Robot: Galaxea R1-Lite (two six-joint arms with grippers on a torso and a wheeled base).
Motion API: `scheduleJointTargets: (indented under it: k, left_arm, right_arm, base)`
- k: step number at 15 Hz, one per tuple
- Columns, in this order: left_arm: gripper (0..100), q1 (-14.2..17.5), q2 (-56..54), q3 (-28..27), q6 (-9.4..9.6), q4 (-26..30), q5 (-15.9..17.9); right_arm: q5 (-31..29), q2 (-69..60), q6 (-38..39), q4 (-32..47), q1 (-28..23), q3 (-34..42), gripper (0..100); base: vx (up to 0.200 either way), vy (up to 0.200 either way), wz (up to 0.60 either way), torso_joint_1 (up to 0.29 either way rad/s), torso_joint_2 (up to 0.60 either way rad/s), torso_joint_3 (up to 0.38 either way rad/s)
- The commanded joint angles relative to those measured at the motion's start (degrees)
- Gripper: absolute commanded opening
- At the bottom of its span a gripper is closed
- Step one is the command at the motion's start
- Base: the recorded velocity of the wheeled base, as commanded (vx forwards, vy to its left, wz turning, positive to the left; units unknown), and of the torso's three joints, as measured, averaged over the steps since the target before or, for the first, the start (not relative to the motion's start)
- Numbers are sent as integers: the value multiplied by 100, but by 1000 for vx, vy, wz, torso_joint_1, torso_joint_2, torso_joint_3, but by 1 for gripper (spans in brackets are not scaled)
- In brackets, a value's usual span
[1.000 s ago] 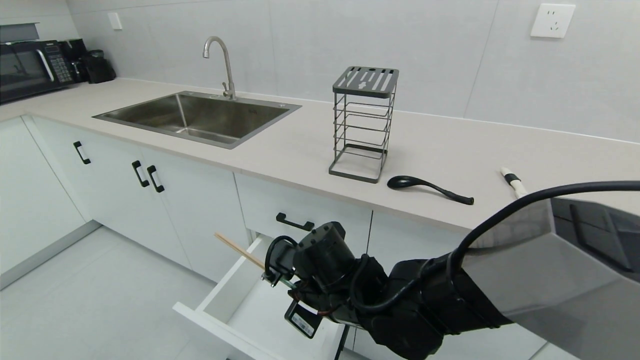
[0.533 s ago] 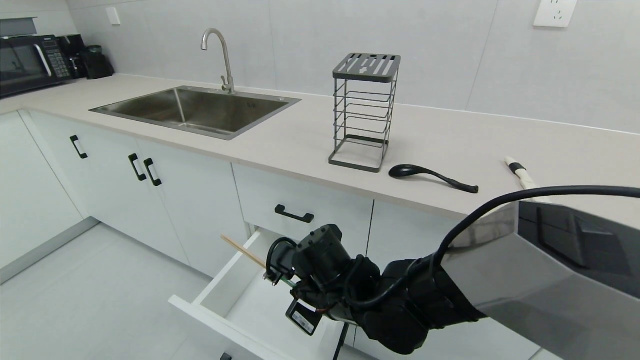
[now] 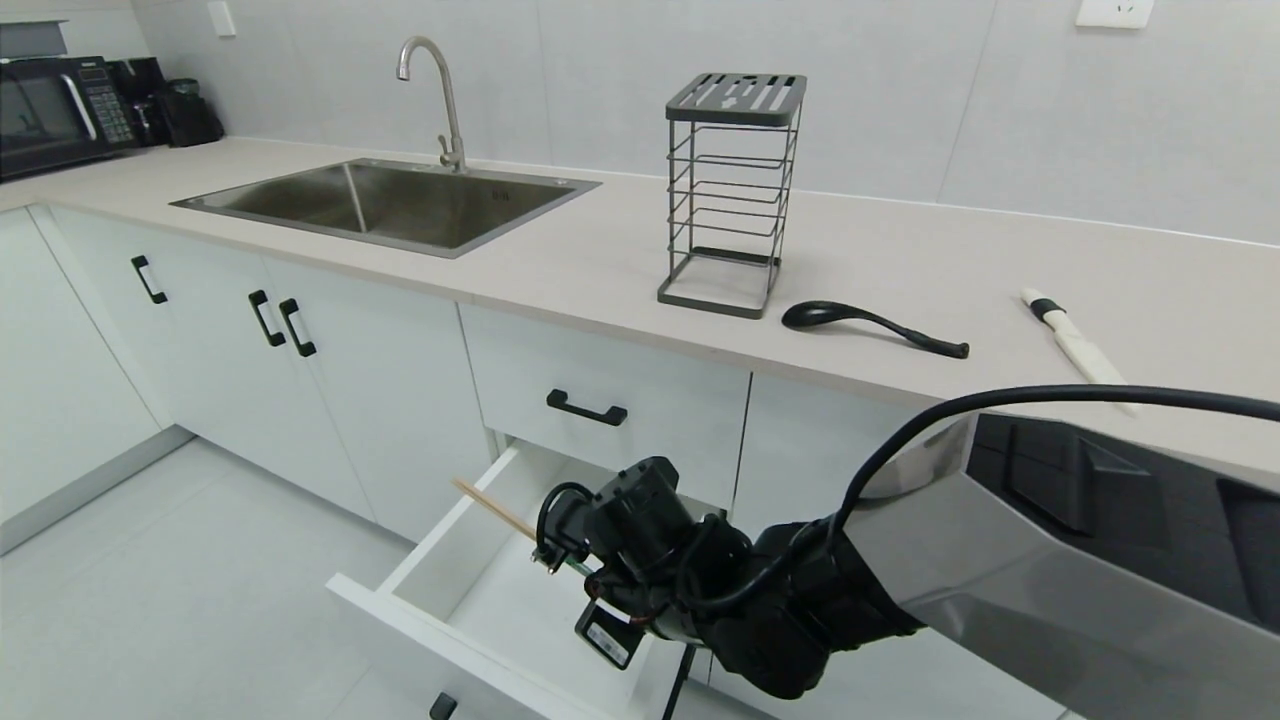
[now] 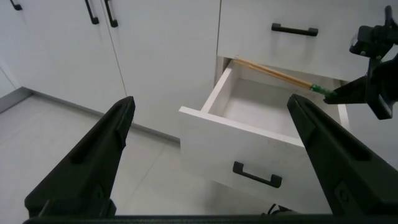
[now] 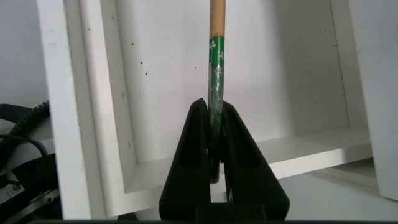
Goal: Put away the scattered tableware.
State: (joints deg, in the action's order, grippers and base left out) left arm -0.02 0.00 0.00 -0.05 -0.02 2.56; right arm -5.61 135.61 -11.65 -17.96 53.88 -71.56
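My right gripper [image 5: 214,155] is shut on the green-tipped end of a wooden chopstick [image 5: 216,74]. It holds the chopstick [image 3: 495,507] slanted over the open white drawer [image 3: 400,610] under the counter. On the counter lie a black spoon [image 3: 870,325] and a white knife with a black band [image 3: 1075,345]. My left gripper [image 4: 211,162] stands open and holds nothing, a little way out from the drawer front [image 4: 249,155]. From there I see the chopstick [image 4: 273,73] across the drawer's back and the right gripper [image 4: 333,94].
A dark wire rack [image 3: 730,195] stands on the counter beside the spoon. A steel sink [image 3: 380,205] with a tap is to the left. Closed cupboard doors [image 3: 330,400] flank the drawer; a shut drawer with a black handle [image 3: 585,408] is above it.
The head camera has shifted, so the counter sits higher in the picture. My right gripper with the chopstick has sunk a little lower over the open drawer.
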Motion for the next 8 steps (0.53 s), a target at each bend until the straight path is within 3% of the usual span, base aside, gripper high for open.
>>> scheduleJointTargets:
  k: [1,8]
  left_arm:
    - [100,2,9,0,-4,-6,-1]
    - [100,-6,9,0,5,-6,-1]
  right_arm:
    - [-2,80,-4,-6,-1,-25,0]
    - [7,256,5,3,-150,-253,0]
  base:
    - [0,0,0,-66,119,46]
    - [0,0,0,-51,96,45]
